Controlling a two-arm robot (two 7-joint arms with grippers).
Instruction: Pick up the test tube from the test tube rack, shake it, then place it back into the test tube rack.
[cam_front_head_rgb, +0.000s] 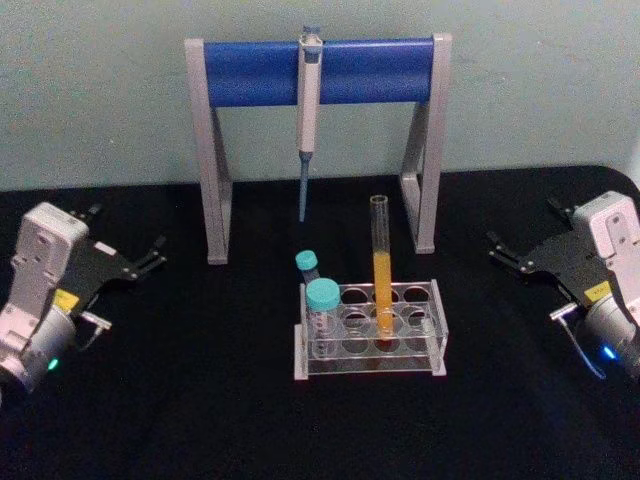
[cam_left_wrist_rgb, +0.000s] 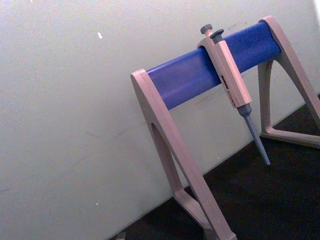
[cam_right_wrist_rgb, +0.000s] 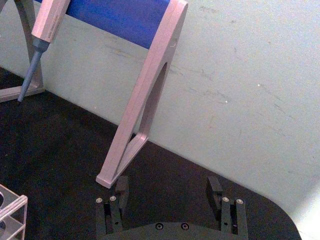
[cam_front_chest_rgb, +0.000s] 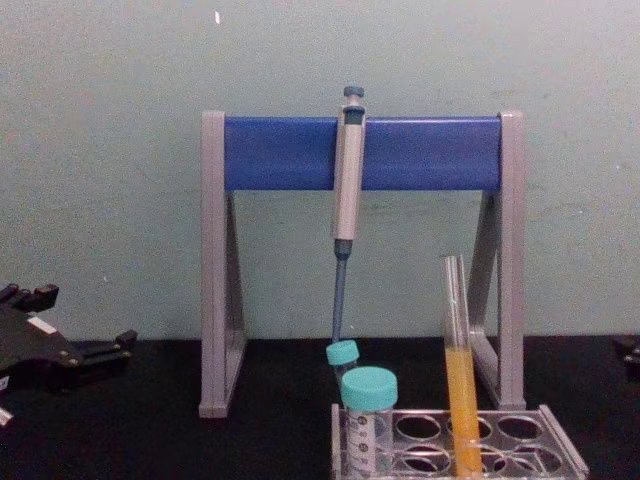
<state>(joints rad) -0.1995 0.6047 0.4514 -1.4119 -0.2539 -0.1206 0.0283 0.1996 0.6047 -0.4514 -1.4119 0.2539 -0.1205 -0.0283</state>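
Observation:
The test tube (cam_front_head_rgb: 381, 270) stands upright in a middle hole of the test tube rack (cam_front_head_rgb: 437, 318), orange-yellow liquid filling its lower half; the chest view shows the test tube (cam_front_chest_rgb: 459, 385) rising well above the rack (cam_front_chest_rgb: 562, 442). My left gripper (cam_front_head_rgb: 128, 232) rests open at the table's left side, far from the rack, and is also seen in the chest view (cam_front_chest_rgb: 85, 318). At the right side my right gripper (cam_front_head_rgb: 522, 226) is open too, its jaws wide apart in the right wrist view (cam_right_wrist_rgb: 167, 185). Neither gripper holds anything.
Behind the rack stands a blue-and-grey pipette stand (cam_front_head_rgb: 318, 70) with a grey pipette (cam_front_head_rgb: 307, 120) hanging from its bar. Two teal-capped vials (cam_front_head_rgb: 322, 296) sit in the rack's left holes. A corner of the rack (cam_right_wrist_rgb: 12, 205) appears in the right wrist view.

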